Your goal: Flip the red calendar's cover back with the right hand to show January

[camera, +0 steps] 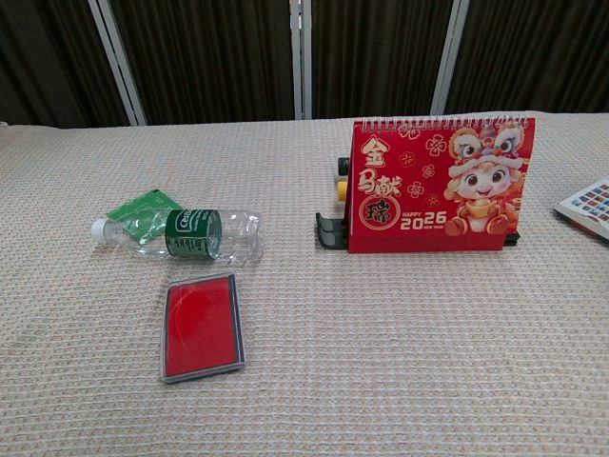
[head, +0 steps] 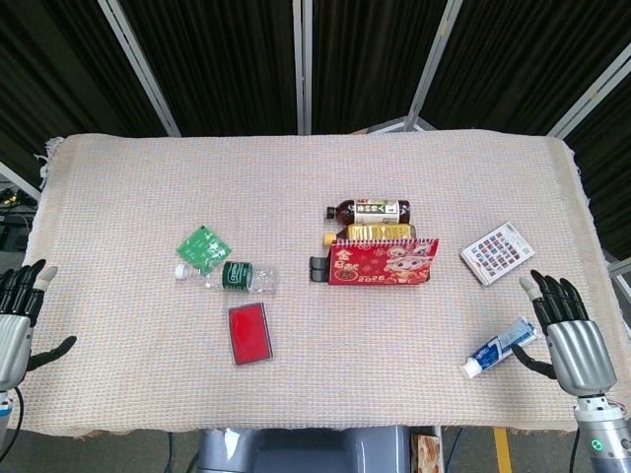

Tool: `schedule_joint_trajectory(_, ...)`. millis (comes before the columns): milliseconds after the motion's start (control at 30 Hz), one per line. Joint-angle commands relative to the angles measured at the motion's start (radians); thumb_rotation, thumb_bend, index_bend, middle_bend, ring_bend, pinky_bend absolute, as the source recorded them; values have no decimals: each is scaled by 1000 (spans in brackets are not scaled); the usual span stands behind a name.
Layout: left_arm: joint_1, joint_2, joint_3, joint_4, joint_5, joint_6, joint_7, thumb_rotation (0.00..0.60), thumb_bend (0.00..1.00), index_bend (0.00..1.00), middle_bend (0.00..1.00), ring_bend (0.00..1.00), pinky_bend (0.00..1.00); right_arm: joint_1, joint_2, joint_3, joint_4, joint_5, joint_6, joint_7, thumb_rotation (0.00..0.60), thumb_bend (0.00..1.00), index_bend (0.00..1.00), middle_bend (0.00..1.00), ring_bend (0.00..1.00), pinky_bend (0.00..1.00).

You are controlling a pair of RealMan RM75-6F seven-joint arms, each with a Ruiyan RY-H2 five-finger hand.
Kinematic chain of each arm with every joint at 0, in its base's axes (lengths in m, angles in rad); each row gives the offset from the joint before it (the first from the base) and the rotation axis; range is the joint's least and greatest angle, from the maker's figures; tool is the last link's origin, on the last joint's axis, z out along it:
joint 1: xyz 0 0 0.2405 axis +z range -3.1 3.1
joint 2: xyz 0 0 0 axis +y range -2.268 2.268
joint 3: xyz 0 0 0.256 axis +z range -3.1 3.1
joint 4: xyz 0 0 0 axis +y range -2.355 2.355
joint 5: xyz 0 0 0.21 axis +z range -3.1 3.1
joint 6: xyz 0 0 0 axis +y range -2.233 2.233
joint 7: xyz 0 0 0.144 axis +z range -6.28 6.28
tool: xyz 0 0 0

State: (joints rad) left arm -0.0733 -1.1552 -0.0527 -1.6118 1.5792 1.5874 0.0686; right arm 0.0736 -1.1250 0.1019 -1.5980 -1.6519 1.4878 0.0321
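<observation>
The red desk calendar (head: 385, 262) stands upright at the middle of the table, its 2026 cover (camera: 438, 186) facing me and its spiral binding along the top. My right hand (head: 570, 332) hovers near the table's front right edge, well right of the calendar, fingers spread and holding nothing. At the front left edge my left hand (head: 18, 320) is also open and empty. Neither hand shows in the chest view.
Two drink bottles (head: 370, 210) lie just behind the calendar. A clear plastic bottle (camera: 186, 234), a green packet (camera: 143, 211) and a red ink pad (camera: 201, 325) lie at left. A toothpaste tube (head: 500, 348) and a card of stickers (head: 498, 252) lie near the right hand.
</observation>
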Motion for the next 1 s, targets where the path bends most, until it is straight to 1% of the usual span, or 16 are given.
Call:
schedule_joint_trajectory(33,1,1,1,-2,2,3,-3,600,83,0,0,0,0,1,1,-3,-2,-1,6,3,600,129,0,0,0,0)
schedule_joint_trajectory(367,6,5,2,-5,8,14,-10,600,83,0,0,0,0,7,7,-15,-17,6,9,29,600,128,0,0,0,3)
schedule_joint_trajectory(400,7,6,1,-7,8,17,-13,600,83,0,0,0,0,10,9,-17,-25,7,3,42,600,129,0,31,16,52)
schedule_joint_trajectory(433,7,8,0,-8,7,18,-17,600,83,0,0,0,0,13,12,-18,-31,10,-2,51,600,130,0,85,62,122)
schedule_joint_trajectory(467,8,9,-1,-10,7,20,-20,600,83,0,0,0,0,17,11,-14,-42,19,-6,64,600,141,0,215,178,266)
schedule_joint_trajectory(500,8,11,-2,-11,6,21,-23,600,84,0,0,0,0,20,9,-9,-54,31,-9,76,600,167,0,376,329,423)
schedule_joint_trajectory(533,9,11,-3,-11,6,24,-26,600,84,0,0,0,0,27,4,-3,-72,50,-20,101,600,191,0,467,421,503)
schedule_joint_trajectory(567,9,12,-4,-12,6,26,-27,600,83,0,0,0,0,34,3,-3,-93,69,-42,132,600,239,0,562,511,573)
schedule_joint_trajectory(600,11,12,-6,-11,6,30,-29,600,83,0,0,0,0,48,11,-9,-135,101,-93,189,600,282,0,608,554,607)
schedule_joint_trajectory(700,13,5,-14,-4,11,49,-32,600,83,0,0,0,0,97,61,-28,-247,167,-254,365,600,379,0,659,599,639)
schedule_joint_trajectory(733,13,1,-17,1,13,57,-31,600,84,0,0,0,0,125,84,-30,-295,193,-333,480,600,403,0,669,606,643)
schedule_joint_trajectory(767,14,0,-19,3,15,62,-29,600,84,0,0,0,0,146,97,-27,-322,212,-385,565,600,438,0,682,618,650)
schedule_joint_trajectory(800,15,-2,-20,5,16,67,-28,600,83,0,0,0,0,168,109,-21,-340,229,-435,646,600,470,0,692,627,655)
schedule_joint_trajectory(900,18,0,-18,0,21,73,-37,600,83,0,0,0,0,228,128,6,-360,276,-568,870,600,524,0,705,639,662)
schedule_joint_trajectory(1000,20,4,-18,-2,26,79,-41,600,84,0,0,0,0,273,120,36,-350,316,-666,1045,600,537,0,706,640,662)
